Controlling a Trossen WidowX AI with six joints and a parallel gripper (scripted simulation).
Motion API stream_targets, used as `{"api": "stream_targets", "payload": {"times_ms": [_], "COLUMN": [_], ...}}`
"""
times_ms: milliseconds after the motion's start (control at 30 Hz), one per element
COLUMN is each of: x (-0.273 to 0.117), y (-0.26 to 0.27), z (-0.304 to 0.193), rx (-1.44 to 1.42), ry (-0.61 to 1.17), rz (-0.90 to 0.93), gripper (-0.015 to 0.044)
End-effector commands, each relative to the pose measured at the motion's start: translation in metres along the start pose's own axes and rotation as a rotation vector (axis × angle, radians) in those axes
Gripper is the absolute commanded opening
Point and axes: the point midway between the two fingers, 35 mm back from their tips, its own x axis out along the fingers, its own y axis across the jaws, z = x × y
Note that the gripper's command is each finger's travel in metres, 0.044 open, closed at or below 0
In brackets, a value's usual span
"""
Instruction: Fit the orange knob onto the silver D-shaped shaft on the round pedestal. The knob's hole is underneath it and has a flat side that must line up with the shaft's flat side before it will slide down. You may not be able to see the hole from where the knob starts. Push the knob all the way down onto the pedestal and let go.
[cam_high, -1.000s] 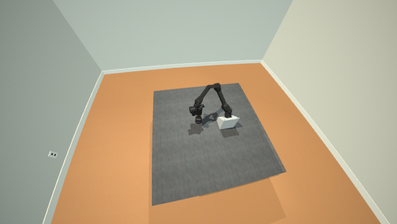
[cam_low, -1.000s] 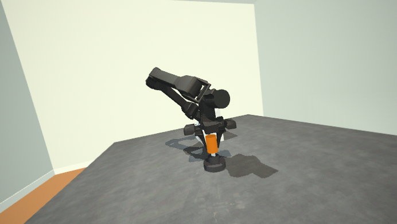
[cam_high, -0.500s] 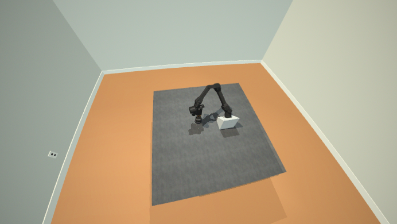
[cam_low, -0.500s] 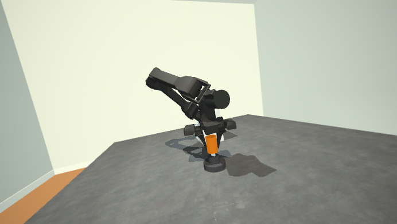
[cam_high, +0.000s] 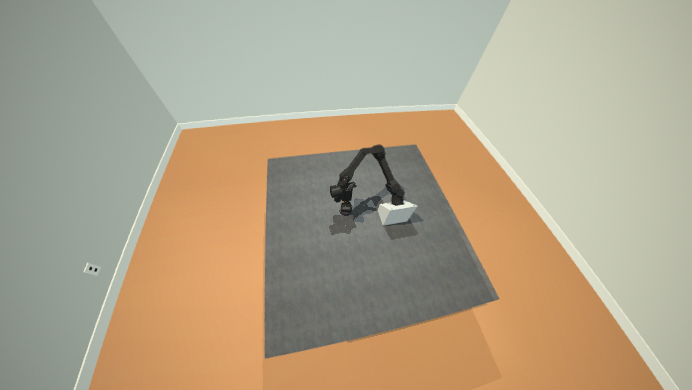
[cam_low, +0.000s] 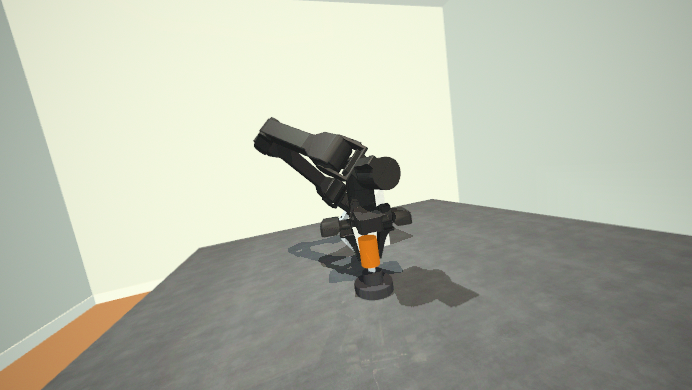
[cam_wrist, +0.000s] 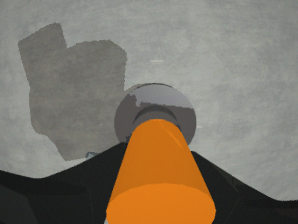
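1 wall outlet (cam_high: 92, 269); orange floor (cam_high: 210, 210) (cam_low: 75, 345); gray mat (cam_high: 320, 280) (cam_low: 250, 310) (cam_wrist: 240, 50).
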Motion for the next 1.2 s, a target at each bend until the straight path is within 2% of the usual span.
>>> {"api": "stream_targets", "payload": {"times_ms": [0,1167], "x": [0.0004,-0.004], "y": [0.0002,0.0013], "z": [0.0,0.0004], "rx": [0.016,0.094], "ry": [0.0,0.0], "rz": [0.0,0.0], "gripper": [0.0,0.0]}}
